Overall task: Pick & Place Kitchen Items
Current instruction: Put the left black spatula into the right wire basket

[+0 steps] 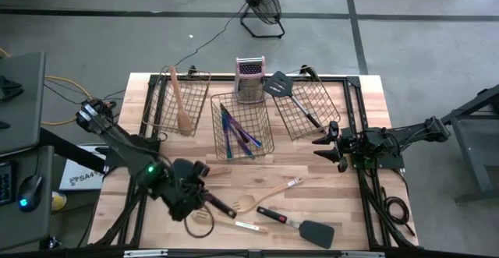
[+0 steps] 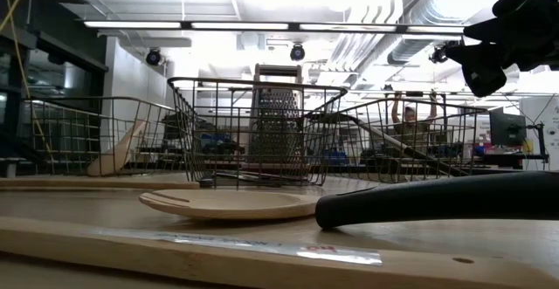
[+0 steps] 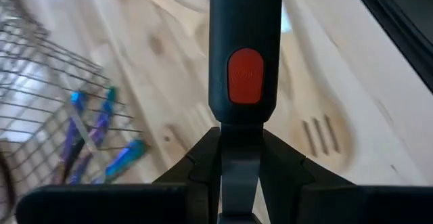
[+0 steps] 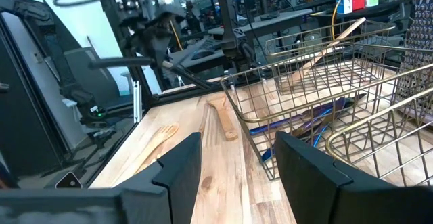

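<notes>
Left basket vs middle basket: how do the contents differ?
The left basket holds one pale wooden spoon, leaning on its wall; the middle basket holds several slim purple-blue cutlery pieces lying together. The spoon is thicker and plain wood; the cutlery is thin and iridescent. Both baskets are wire mesh on the table.
</notes>
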